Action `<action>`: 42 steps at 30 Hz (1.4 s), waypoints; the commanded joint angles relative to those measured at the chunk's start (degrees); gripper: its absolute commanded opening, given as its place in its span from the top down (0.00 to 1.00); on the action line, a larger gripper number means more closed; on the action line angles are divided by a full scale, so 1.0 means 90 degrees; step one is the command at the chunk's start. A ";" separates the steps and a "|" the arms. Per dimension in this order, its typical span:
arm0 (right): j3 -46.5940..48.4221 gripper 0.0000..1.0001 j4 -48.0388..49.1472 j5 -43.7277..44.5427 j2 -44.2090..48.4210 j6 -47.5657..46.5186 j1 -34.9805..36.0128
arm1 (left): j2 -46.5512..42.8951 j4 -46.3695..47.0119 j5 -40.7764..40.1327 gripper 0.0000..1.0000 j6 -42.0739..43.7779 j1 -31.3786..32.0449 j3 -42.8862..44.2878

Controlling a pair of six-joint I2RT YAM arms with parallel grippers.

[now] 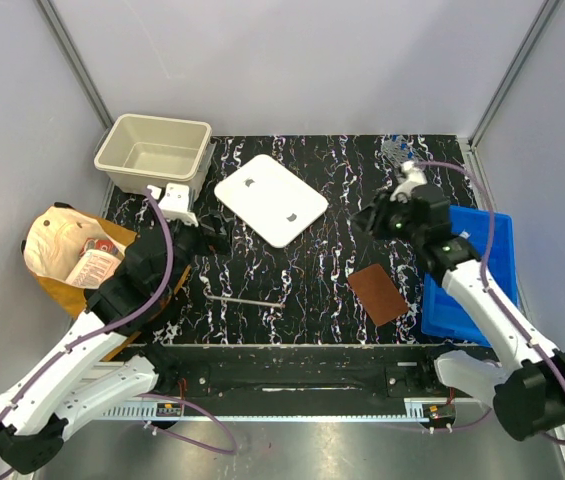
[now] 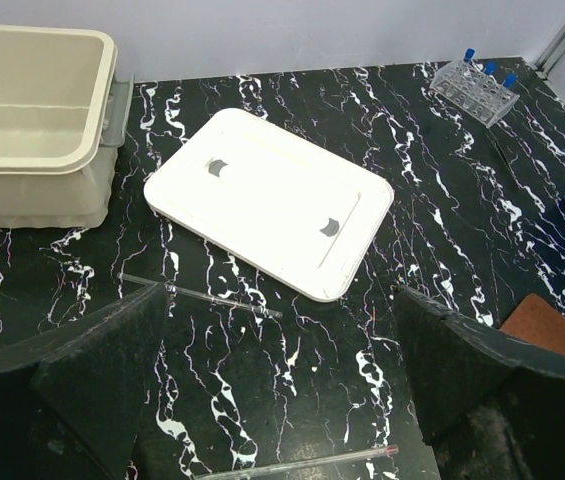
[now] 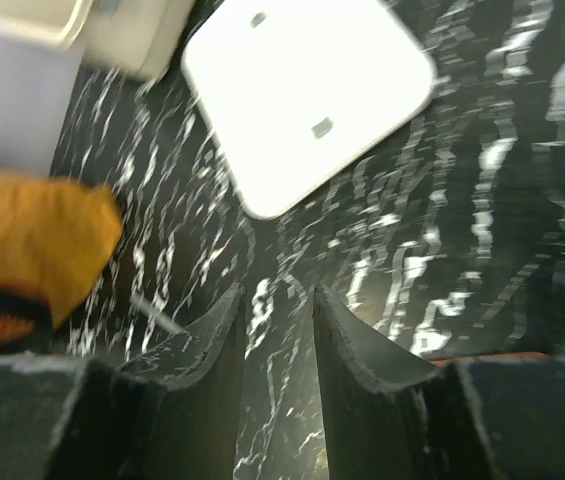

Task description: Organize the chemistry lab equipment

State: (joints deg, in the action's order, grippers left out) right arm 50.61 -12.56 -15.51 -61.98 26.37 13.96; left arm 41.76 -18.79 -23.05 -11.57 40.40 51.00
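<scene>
The left claw [image 2: 279, 300] hangs high over the black marbled table [image 1: 322, 260] with its two fingers [image 2: 92, 370] spread wide apart and nothing between them. Just ahead of it a clear stick [image 2: 202, 295] lies flat on the table, between the fingers and the near edge of a white lid [image 2: 267, 200]. A second slim stick [image 2: 302, 462] with a reddish end lies at the bottom edge of the left wrist view. From above, a thin rod [image 1: 242, 300] rests on the table near the front, between the two arms; I cannot tell which of the two sticks it is. The small clear tube rack [image 2: 474, 88] stands upright in the far right corner with blue-capped tubes in it, well apart from both claws. The right claw [image 3: 277, 295] hovers over the table beyond a brown square pad [image 1: 377, 293]. Its fingers are drawn close, with only a narrow gap and nothing held. A beige tub [image 1: 152, 150] sits at the far left, a blue bin [image 1: 482, 270] at the right edge, and a tan paper bag [image 1: 62, 250] with packets just off the left edge.
</scene>
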 commanded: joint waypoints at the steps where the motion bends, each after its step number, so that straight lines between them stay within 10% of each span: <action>1: -0.0407 0.62 0.0895 0.0248 0.0031 -0.0663 0.1356 | -0.0167 0.0173 -0.0261 0.01 0.0075 0.0013 0.0202; 16: 0.0099 0.58 0.2439 0.1058 -0.3171 -0.1972 0.4552 | -0.0606 0.0427 -0.0349 0.01 0.0104 0.0013 -0.0003; 42: 0.0344 0.72 0.2333 0.2650 -0.4715 -0.3672 0.5764 | -0.0890 0.0535 -0.0525 0.01 0.0114 0.0013 -0.0120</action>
State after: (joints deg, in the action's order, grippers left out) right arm 52.38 8.75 3.92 -103.18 -5.19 64.86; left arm 33.76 -16.62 -26.30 -11.35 40.40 50.11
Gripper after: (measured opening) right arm 0.324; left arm 0.988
